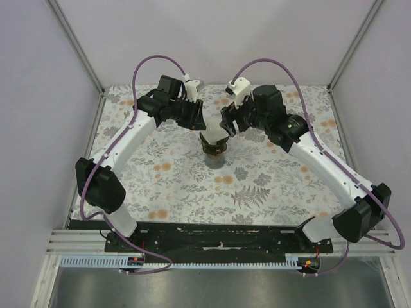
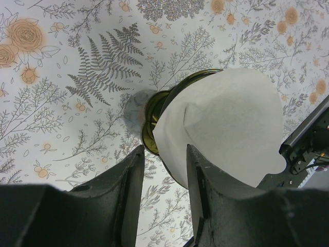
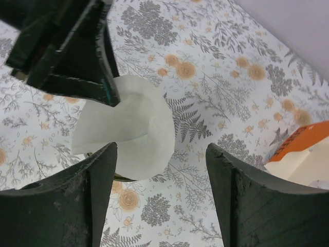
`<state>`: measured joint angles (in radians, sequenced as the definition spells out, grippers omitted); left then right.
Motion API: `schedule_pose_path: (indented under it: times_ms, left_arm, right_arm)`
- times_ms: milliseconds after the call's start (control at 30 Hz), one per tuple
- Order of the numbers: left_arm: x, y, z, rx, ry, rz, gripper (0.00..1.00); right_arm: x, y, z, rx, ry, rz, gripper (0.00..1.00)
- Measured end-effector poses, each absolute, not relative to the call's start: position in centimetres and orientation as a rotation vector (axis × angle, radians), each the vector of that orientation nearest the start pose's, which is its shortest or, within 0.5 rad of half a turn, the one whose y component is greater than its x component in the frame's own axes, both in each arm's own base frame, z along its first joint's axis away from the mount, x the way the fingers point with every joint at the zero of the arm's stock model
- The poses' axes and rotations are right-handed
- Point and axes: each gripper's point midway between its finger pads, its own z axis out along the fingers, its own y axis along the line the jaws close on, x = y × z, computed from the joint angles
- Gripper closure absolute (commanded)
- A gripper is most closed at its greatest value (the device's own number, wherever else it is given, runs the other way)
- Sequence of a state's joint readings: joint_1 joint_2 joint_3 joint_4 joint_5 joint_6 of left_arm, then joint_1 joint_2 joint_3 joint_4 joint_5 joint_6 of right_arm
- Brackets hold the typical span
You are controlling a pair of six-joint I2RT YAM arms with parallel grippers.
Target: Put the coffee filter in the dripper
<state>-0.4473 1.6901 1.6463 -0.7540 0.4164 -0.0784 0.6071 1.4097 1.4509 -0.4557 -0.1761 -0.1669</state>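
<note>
One coffee filter (image 2: pixel 226 128) sits in the dripper (image 2: pixel 154 122)

Table surface: covered edge to edge by a floral cloth (image 1: pixel 257 186), grey ferns and orange blossoms on white. Back and sides: plain white walls (image 1: pixel 212 38) between aluminium frame posts (image 1: pixel 77 46). Bottom of the top view: white slotted rail (image 1: pixel 218 263). Right wrist view, lower right: orange-and-white pack (image 3: pixel 303 141), cut off by the frame edge.

Beneath the coffee filter (image 2: pixel 226 128) you see only a dark sliver of the dripper (image 2: pixel 153 123). Right of the filter, the frame edge crops an orange-and-white pack (image 3: pixel 303 139), probably a carton.
</note>
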Motion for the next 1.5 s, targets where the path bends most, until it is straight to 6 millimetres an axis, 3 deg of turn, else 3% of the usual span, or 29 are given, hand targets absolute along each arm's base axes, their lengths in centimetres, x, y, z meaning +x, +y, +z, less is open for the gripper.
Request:
schedule_pose_path:
  times_ms: [233, 400, 600, 1100, 1500]
  left_arm:
    - [35.8, -25.3, 22.8, 0.642, 2.319, -0.739, 0.54]
    - [35.7, -25.1, 21.9, 0.662, 2.331, -0.709, 0.53]
    - [35.2, -25.2, 20.5, 0.728, 2.336, -0.663, 0.53]
    - [35.7, -25.0, 20.3, 0.744, 2.317, -0.627, 0.49]
    - [35.7, -25.0, 20.7, 0.748, 2.312, -0.632, 0.41]
  right_arm:
    - [36.3, 26.5, 26.6, -0.73, 1.968, 0.443, 0.25]
    - [37.1, 27.1, 23.1, -0.737, 2.055, 0.436, 0.25]
    - [37.3, 27.5, 20.8, -0.759, 2.11, 0.437, 0.25]
    - [37.2, 27.5, 20.0, -0.82, 2.112, 0.421, 0.22]
    - [36.8, 27.6, 23.3, -0.85, 2.021, 0.444, 0.21]
